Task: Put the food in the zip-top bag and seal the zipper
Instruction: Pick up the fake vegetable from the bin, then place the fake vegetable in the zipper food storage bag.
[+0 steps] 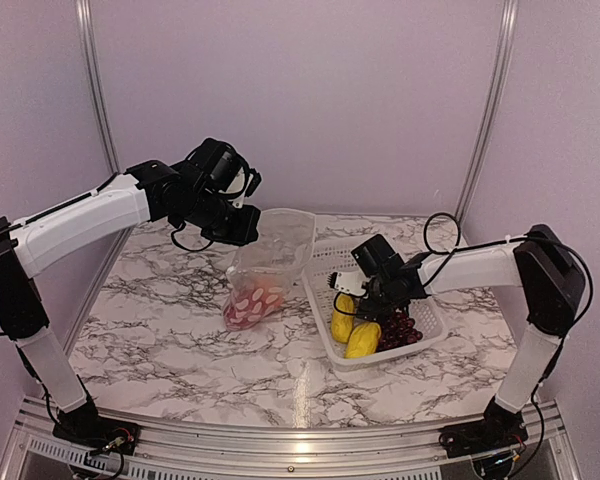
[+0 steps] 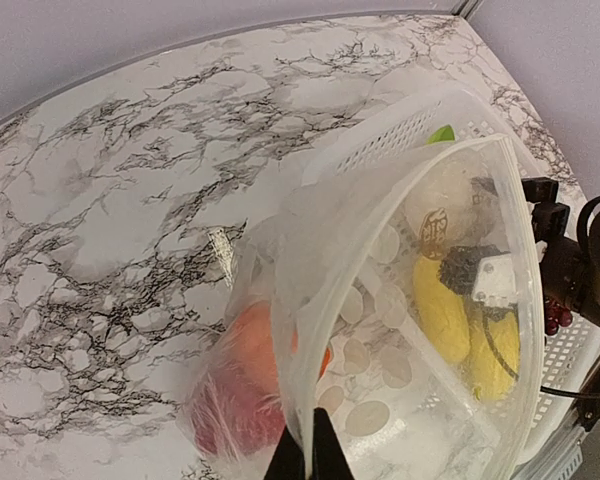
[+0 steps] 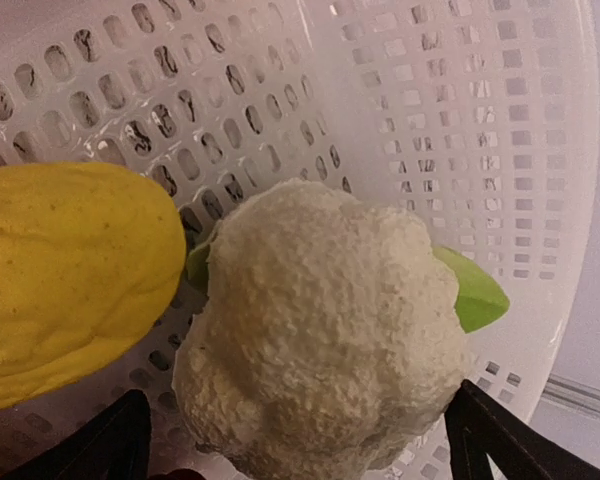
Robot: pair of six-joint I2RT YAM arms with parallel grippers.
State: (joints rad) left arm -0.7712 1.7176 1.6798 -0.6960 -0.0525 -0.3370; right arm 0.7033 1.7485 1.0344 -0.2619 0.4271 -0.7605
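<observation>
The clear white-dotted zip-top bag (image 1: 272,262) hangs with its mouth wide open. My left gripper (image 2: 308,462) is shut on the mouth edge, by the zipper strip (image 2: 528,270). A red piece (image 2: 232,402) and the orange pumpkin (image 2: 265,338) lie inside the bag. My right gripper (image 3: 300,452) is open in the white basket (image 3: 430,120), with a black finger (image 3: 492,440) on each side of the white cauliflower (image 3: 320,330), whose green leaf (image 3: 472,292) shows. A yellow piece (image 3: 70,270) lies beside it. Dark grapes (image 1: 400,330) and two yellow pieces (image 1: 361,340) also sit in the basket.
The basket (image 1: 425,318) stands right of the bag on the marble table (image 1: 170,330), its back left corner close to the bag's side. Purple walls with metal posts (image 1: 98,90) close off the back and sides.
</observation>
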